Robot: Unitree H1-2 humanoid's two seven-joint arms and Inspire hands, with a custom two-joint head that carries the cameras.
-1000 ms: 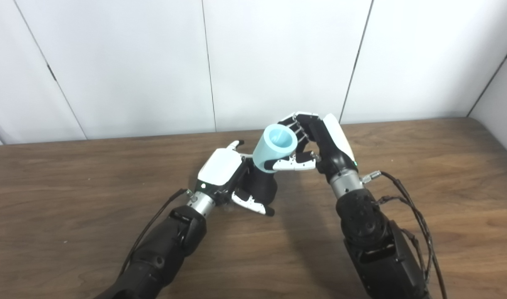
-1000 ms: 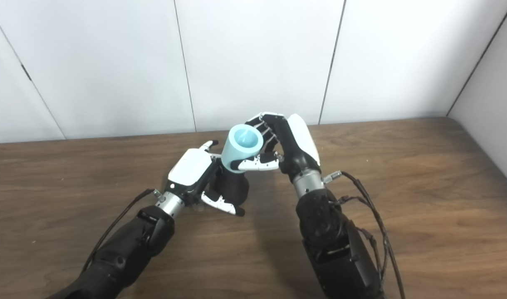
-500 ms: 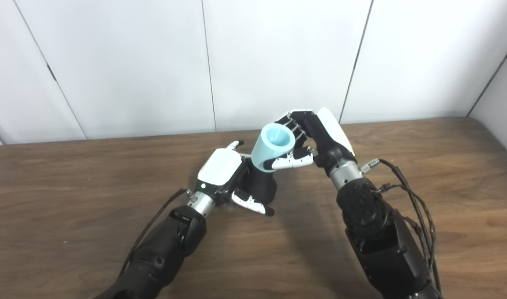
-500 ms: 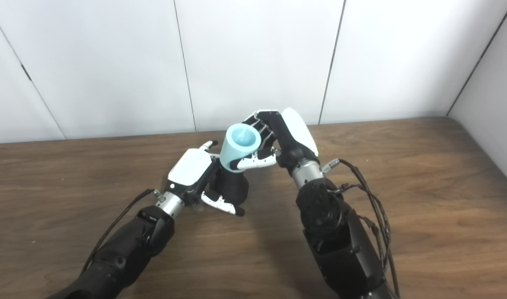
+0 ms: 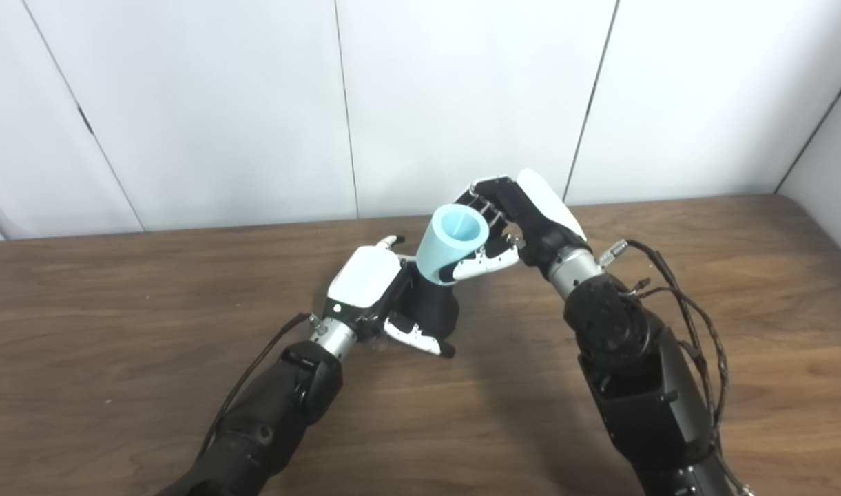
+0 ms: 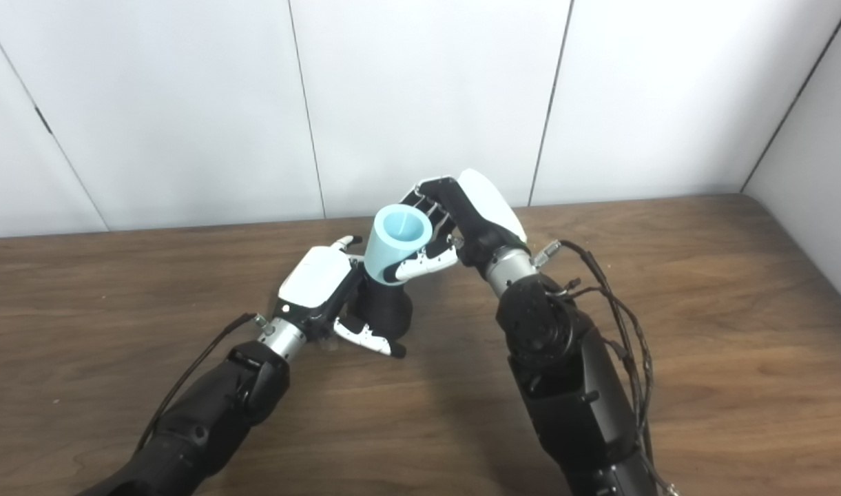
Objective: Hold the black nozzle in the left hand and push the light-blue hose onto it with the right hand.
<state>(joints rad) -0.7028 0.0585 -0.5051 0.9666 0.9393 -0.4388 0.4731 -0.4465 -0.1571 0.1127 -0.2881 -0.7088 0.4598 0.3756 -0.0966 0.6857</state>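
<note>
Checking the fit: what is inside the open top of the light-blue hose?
The light-blue hose, held by the right hand, shows only a hollow pale-blue bore. Its lower end meets the black nozzle in the left hand; how far the nozzle reaches inside is hidden.

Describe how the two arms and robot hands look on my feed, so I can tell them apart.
Both arms are black with silver wrist collars. Each robot hand has a white back shell over black-and-white fingers. The right robot hand has a bundle of loose black cables looping beside its forearm; the left robot hand has one thin black cable at its wrist.
</note>
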